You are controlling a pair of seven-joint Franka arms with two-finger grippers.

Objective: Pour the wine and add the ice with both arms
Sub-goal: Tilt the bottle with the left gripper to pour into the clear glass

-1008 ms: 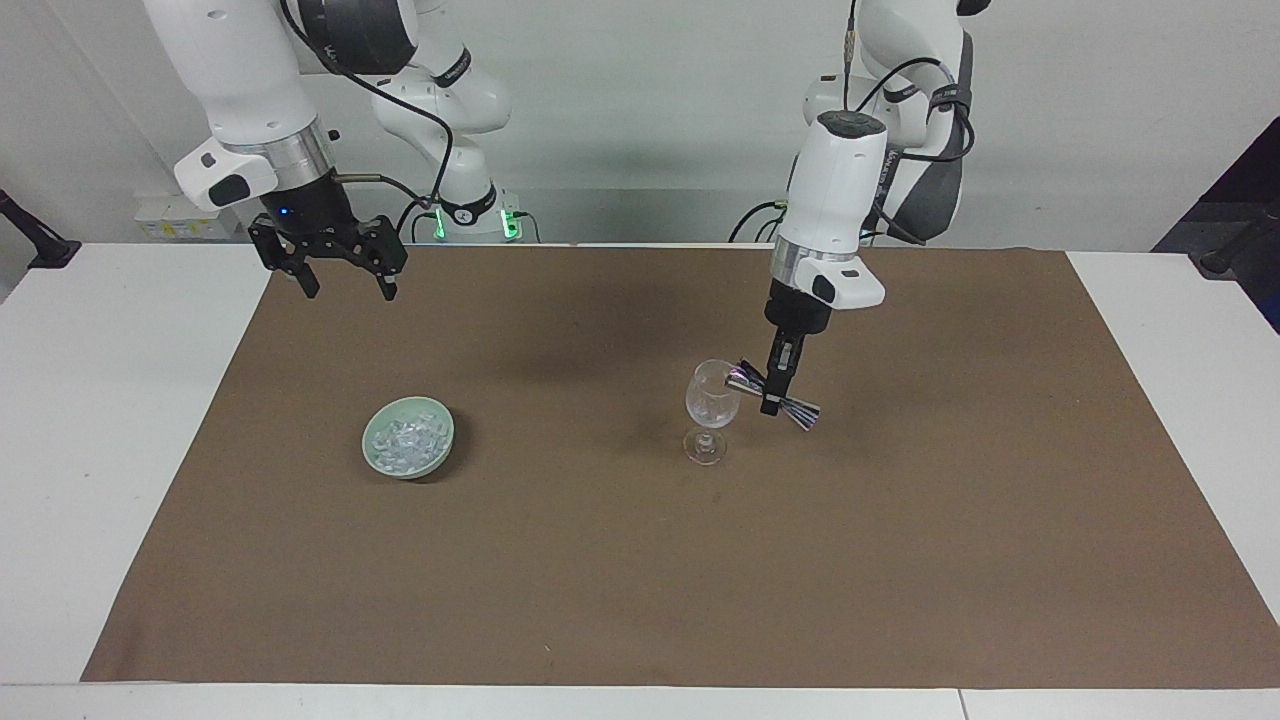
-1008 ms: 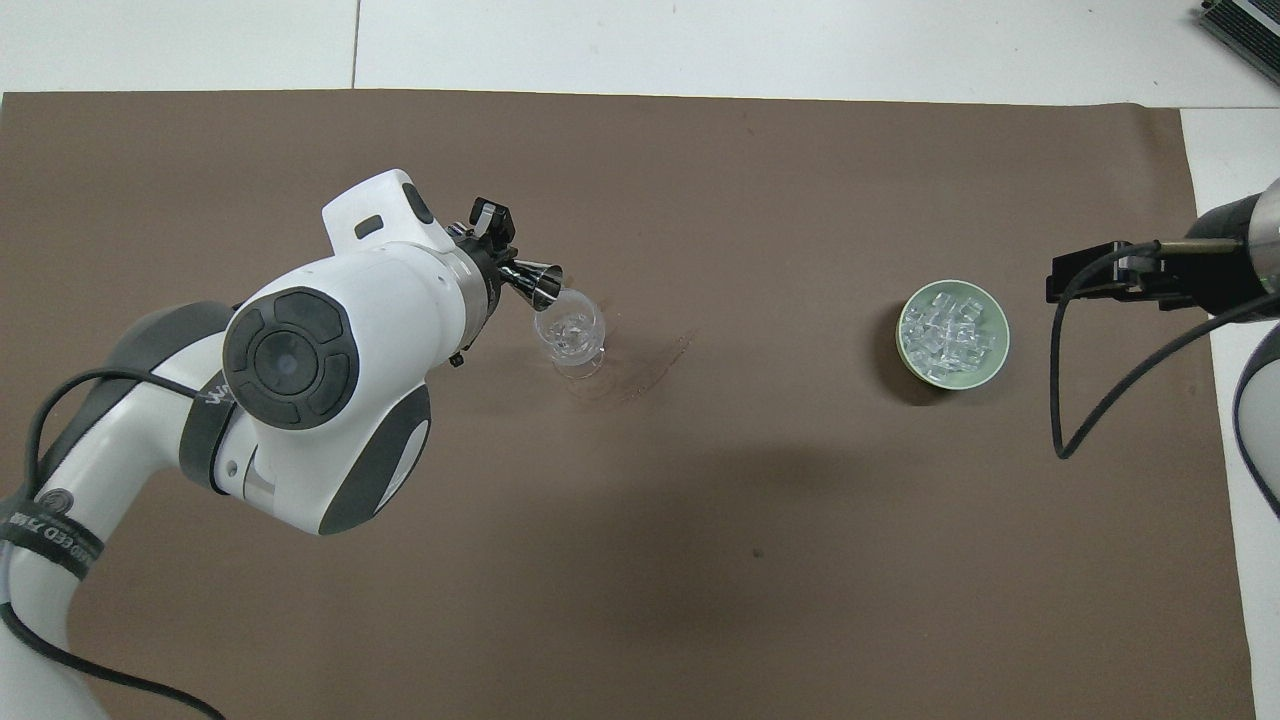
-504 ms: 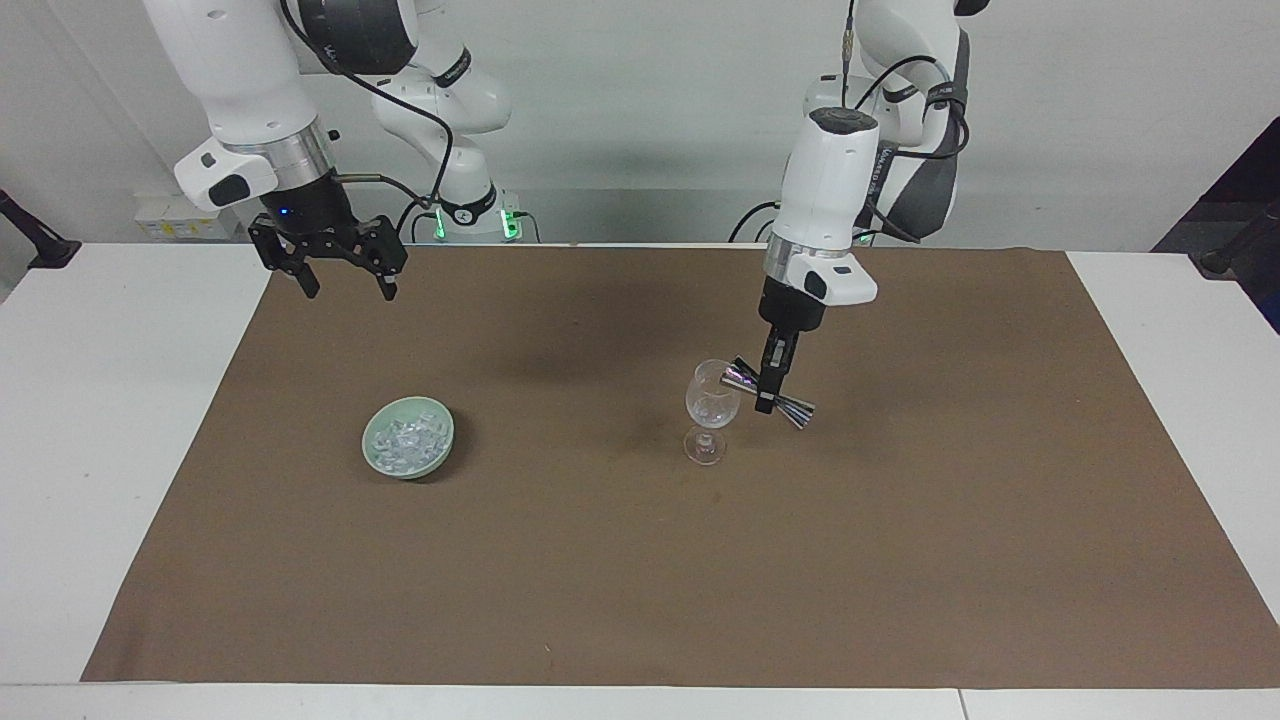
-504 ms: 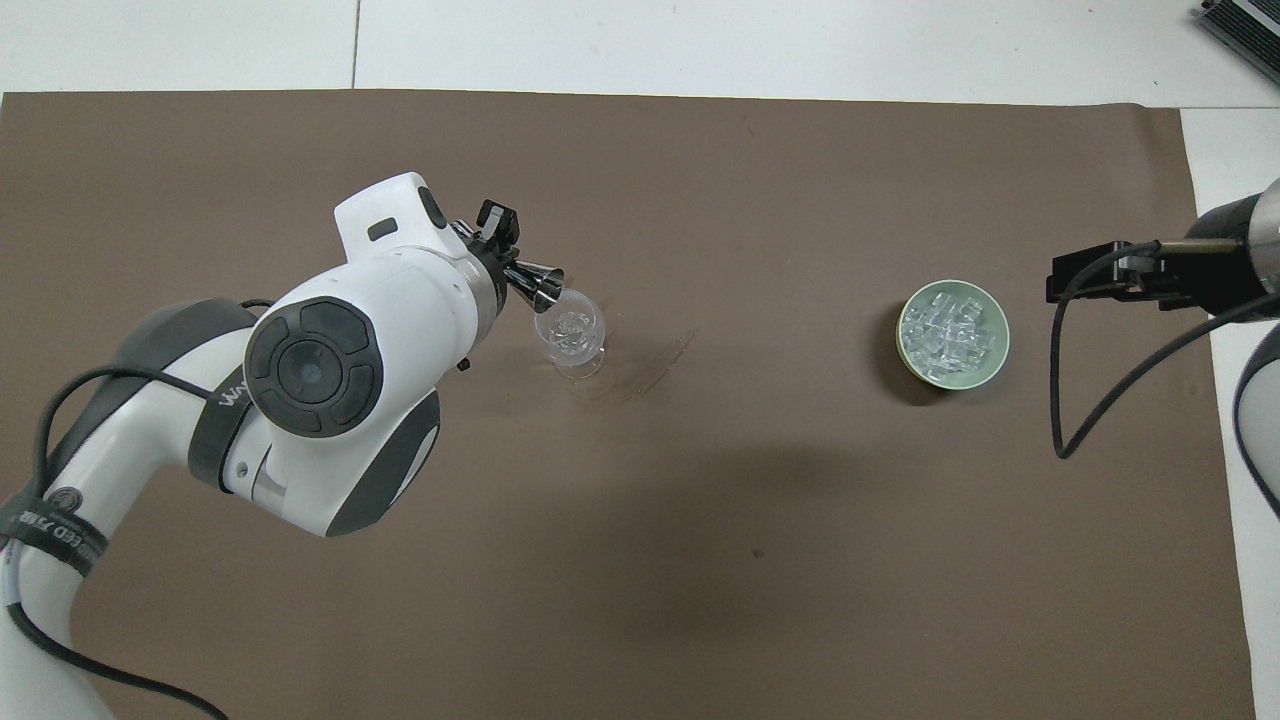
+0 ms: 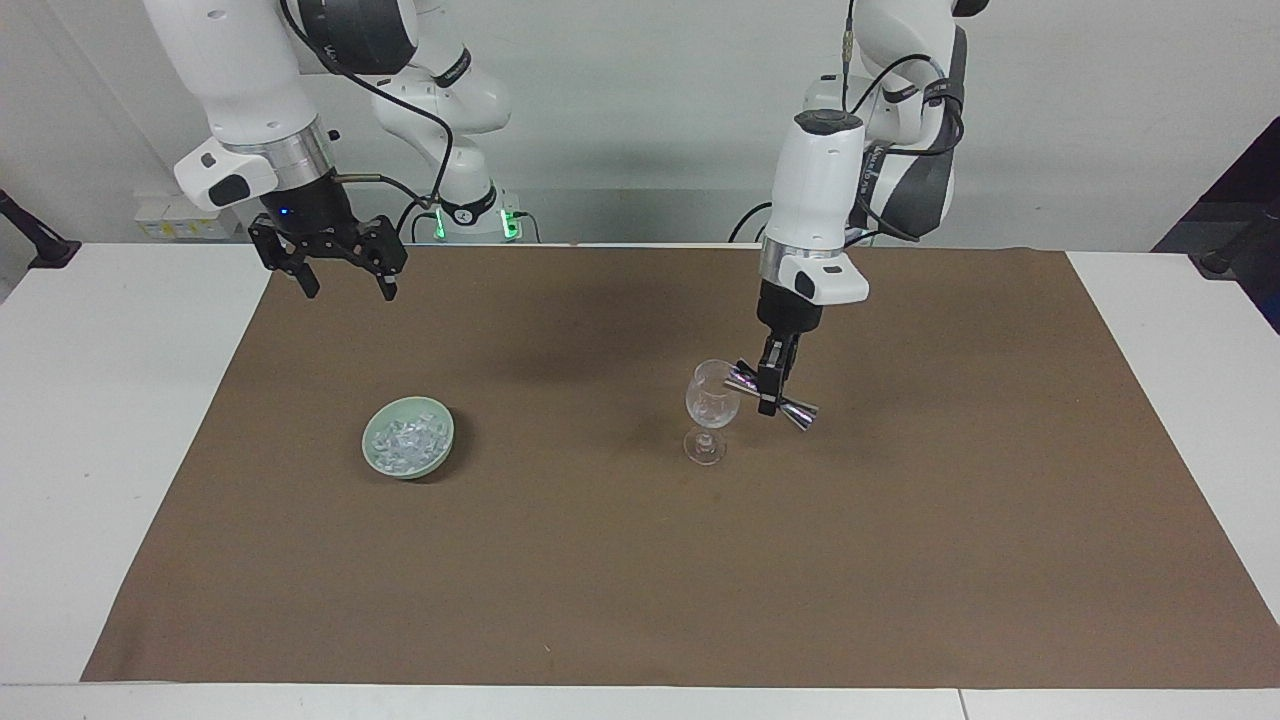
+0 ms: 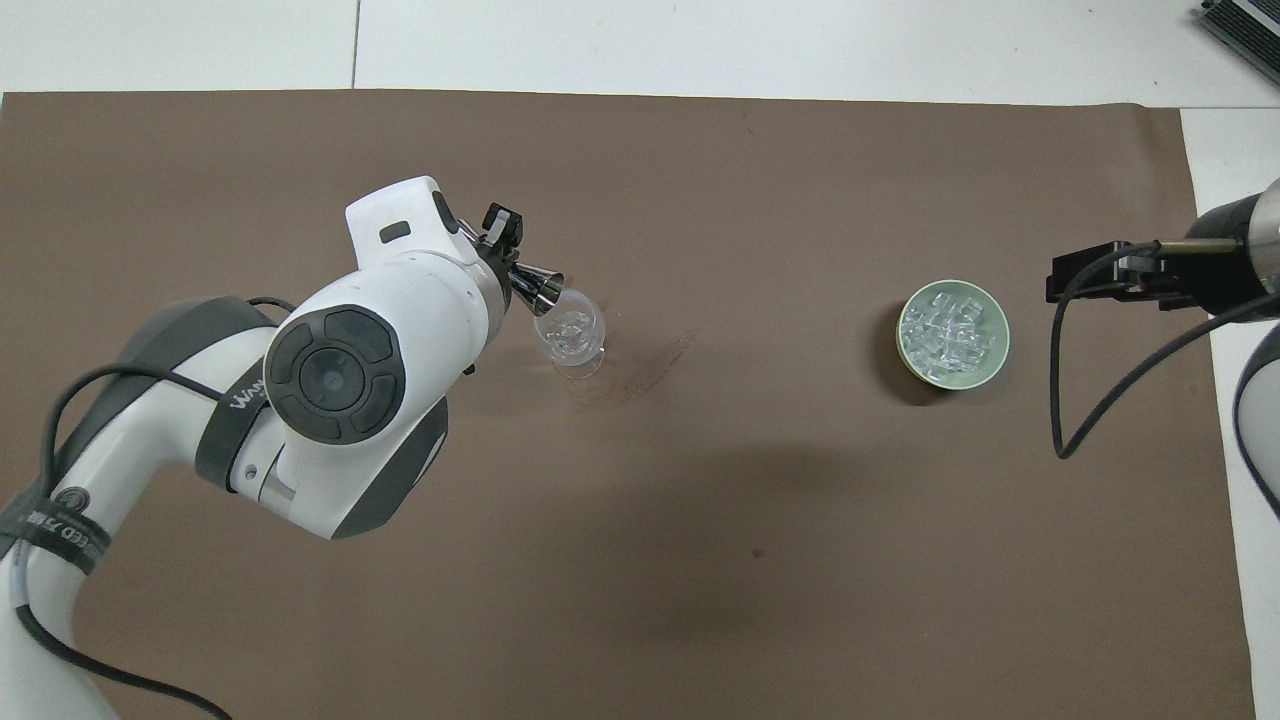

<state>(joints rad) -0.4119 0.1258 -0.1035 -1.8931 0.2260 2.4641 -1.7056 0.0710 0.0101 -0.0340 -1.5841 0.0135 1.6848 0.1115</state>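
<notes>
Left claw (image 5: 770, 390) clamps the jigger (image 5: 773, 394) — tilted, mouth at the glass (image 5: 711, 408) rim (right claw (image 5: 340, 282) open).

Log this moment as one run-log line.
left hand: shut on jigger, tipped over wine glass | right hand: open, waiting | ice: in dish

Brown mat (image 5: 640, 560) covers most of the white table (image 5: 110, 420); faint smear on the mat (image 6: 650, 365) beside the stemmed piece; white power strip (image 5: 175, 222) against the wall; grey slatted object (image 6: 1245, 22) just past the table corner.
</notes>
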